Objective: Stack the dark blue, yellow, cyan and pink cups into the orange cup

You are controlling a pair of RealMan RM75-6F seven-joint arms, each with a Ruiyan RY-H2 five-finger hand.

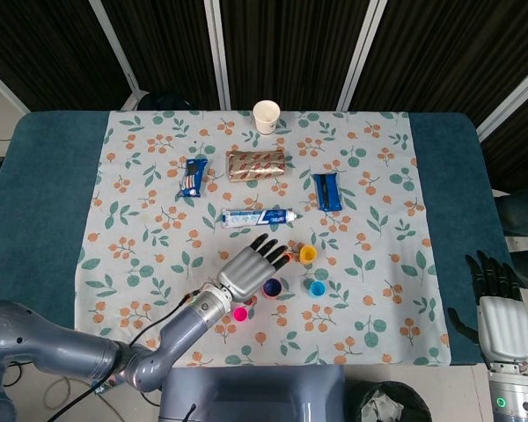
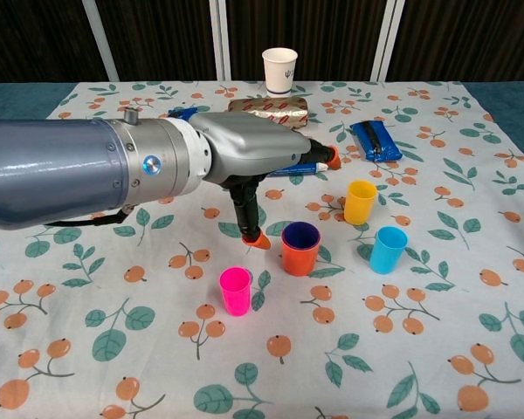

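The dark blue cup [image 2: 301, 236] sits nested inside the orange cup [image 2: 299, 257], seen from above as a blue disc [image 1: 272, 287]. My left hand [image 2: 253, 161] hovers just left of and above it, fingers spread, holding nothing; the head view shows the same hand [image 1: 246, 268]. The yellow cup [image 2: 360, 202] stands upright to the right, the cyan cup [image 2: 388, 249] in front of it, and the pink cup [image 2: 236, 291] at the front left. My right hand [image 1: 502, 312] rests past the table's right edge, fingers spread and empty.
A white paper cup [image 2: 279, 65] stands at the far edge. A brown snack pack [image 2: 267, 106], a toothpaste tube [image 1: 259, 216] and two blue wrapped bars [image 1: 326, 191] [image 1: 193, 177] lie behind the cups. The floral cloth [image 2: 437, 349] covers the table.
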